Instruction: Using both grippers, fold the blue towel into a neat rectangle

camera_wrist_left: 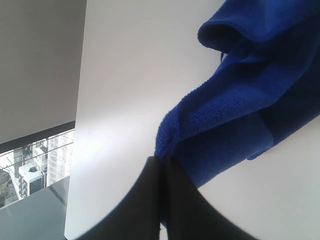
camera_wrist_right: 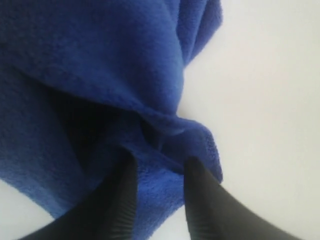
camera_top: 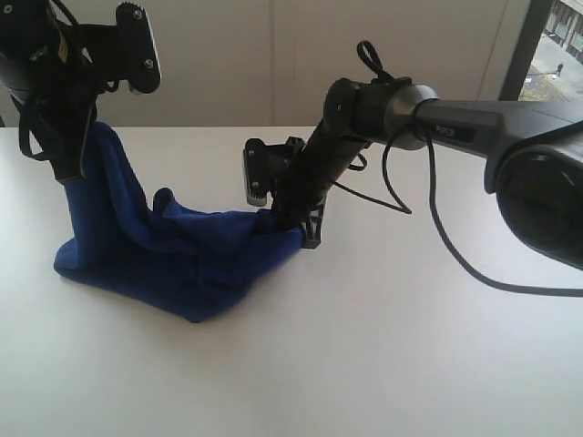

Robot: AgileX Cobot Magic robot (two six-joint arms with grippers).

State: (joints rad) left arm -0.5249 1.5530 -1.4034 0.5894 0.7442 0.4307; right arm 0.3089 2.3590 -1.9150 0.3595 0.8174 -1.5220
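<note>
Two grippers work opposite ends of a slumped blue towel (camera_top: 182,264) on a white worktop (camera_top: 410,364).

The left gripper (camera_wrist_left: 161,161), jaws pressed together on a corner of the cloth, holds that corner raised above the worktop's far left side. From there the plush microfibre falls in a steep drape and pools in soft, rumpled folds. Its long axis runs from the lifted corner across to the right gripper (camera_wrist_right: 161,161), which sits low at the towel's other end, near the middle of the worktop. There the black fingers (camera_wrist_right: 120,195) stand apart astride a ridge of cloth; whether they are pressing it cannot be told. The right arm is nearer this low end, so a clean fold likely depends on it taking that end.
</note>
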